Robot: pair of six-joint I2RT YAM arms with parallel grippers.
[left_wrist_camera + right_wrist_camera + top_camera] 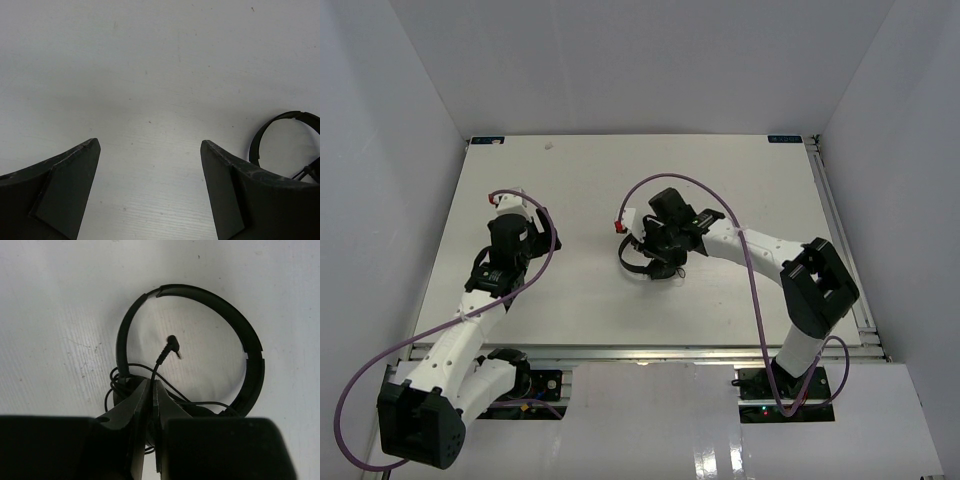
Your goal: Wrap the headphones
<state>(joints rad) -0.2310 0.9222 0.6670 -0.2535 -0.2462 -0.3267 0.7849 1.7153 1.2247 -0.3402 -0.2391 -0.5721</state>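
While my right gripper (151, 383) pinches the cable (160, 359) between pressed-together fingers, the headphones (252, 360) lie on the table (60, 315) just past its tips at 12 o'clock. My left gripper (150, 146) stands spread and empty, the headband (295, 114) at its 3 o'clock.

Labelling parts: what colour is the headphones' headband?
Black; the headband shows best in the right wrist view.

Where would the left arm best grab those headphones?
Probably the headband, coming down from above: it lies as a thin arc with table showing on both sides, so the open left end effector could straddle it. The right end effector pinches the cable.
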